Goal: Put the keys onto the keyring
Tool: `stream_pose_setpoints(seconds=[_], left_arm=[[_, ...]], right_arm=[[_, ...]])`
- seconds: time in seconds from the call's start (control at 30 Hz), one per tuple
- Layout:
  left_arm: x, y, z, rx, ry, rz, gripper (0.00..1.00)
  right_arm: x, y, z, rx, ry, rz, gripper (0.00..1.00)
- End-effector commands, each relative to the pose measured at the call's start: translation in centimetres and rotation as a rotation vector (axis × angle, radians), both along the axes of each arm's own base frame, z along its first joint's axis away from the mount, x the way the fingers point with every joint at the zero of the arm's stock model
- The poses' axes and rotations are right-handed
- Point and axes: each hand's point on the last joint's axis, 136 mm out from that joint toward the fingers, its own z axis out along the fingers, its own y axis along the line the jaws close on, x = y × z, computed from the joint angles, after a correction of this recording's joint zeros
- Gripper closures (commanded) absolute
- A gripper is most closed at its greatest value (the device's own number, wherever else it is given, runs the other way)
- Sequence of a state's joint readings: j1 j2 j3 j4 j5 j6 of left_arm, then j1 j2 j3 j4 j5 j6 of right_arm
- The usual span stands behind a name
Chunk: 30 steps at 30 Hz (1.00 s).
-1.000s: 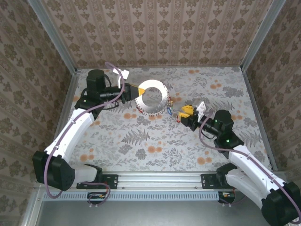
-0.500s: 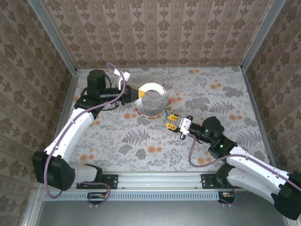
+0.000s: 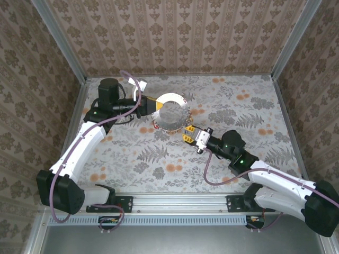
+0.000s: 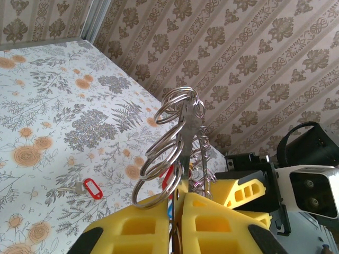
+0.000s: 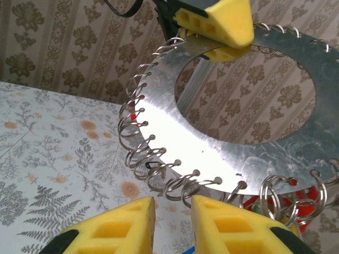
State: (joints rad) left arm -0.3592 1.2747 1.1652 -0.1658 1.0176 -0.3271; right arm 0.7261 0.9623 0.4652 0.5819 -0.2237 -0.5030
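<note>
Steel, flat and wide, the silver keyring disc [image 5: 180, 143] fringed with small wire loops hangs raised just ahead of my right hand [image 5: 172, 209]. My left hand [image 4: 176, 205] is clamped shut on its far rim. My right hand has swung in from the side to sit close under the disc, fingers slightly apart. Whether they carry anything I cannot tell. Threading looks next.

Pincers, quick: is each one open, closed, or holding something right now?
Left pincer: closed, clamping the keyring by its edge.
Right pincer: slightly open just below the keyring, with nothing visibly gripped.
</note>
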Motion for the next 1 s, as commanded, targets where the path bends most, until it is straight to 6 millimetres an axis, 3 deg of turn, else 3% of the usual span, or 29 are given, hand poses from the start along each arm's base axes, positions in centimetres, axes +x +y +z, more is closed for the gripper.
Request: stream_pose_setpoints(seconds=[0.0, 0.5, 0.97], left_arm=[[-0.8, 0.0, 2.0, -0.033, -0.081, -0.028, 1.00], [-0.8, 0.0, 1.9, -0.037, -0.073, -0.027, 1.00], [-0.9, 0.0, 1.9, -0.036, -0.078, -0.030, 1.00]], right_arm=[[0.3, 0.1, 2.7, 0.045, -0.068, -0.018, 0.74], [2.1, -0.2, 2.0, 0.052, -0.059, -0.111, 0.77], [1.4, -0.6, 0.6, -0.051, -0.057, -0.099, 0.70]])
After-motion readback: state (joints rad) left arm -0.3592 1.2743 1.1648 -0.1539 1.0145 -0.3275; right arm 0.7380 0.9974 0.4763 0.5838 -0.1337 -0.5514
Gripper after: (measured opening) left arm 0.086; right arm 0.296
